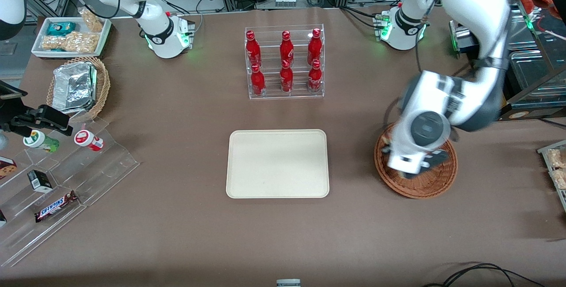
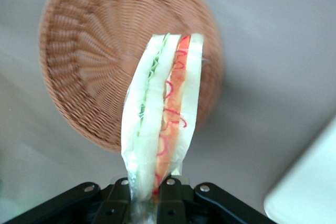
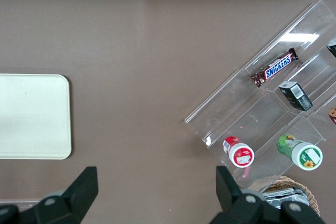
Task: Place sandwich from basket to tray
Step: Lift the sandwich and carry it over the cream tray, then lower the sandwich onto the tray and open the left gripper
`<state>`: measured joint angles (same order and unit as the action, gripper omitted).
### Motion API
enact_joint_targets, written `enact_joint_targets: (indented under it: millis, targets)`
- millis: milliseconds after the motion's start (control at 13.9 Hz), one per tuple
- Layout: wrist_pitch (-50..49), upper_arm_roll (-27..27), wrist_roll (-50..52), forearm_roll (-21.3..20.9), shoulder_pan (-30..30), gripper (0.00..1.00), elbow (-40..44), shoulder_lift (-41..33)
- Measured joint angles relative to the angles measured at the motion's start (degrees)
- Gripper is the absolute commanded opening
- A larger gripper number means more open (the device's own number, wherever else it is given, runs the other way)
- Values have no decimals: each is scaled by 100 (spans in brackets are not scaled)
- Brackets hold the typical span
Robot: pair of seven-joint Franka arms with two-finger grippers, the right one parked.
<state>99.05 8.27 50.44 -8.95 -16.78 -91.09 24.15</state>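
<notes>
Brown paper covers the long table on which everything stands. Over the working arm's end of it, the gripper [image 2: 143,195] hangs above the basket [image 1: 431,185], its fingers clamped on one end of the sandwich [image 2: 163,114]. The wrist view shows the wedge held clear of the wicker, with its green and red-orange layers edge-on and its clear wrap bunched between the pads. The basket lies below it and looks empty in that view. The tray [image 1: 277,163] sits in the middle of the table, well apart from the basket, bare and nearer to the front camera than the clear rack of red bottles [image 1: 285,62].

By this showing, the pick is made and the carry and set-down remain. From the front, the arm's wrist covers the sandwich and much of the basket, so the height of the lift cannot be judged there.
</notes>
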Motion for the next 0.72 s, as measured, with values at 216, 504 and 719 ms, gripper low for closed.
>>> enact_joint_targets:
  millis: [216,504,719]
  targets:
    - [539,14,15,-1,-799,10,51,199]
    - [1531,15,39,0,-1750,11,553,1079]
    - [2061,113,52,0,-2063,15,1196,1784]
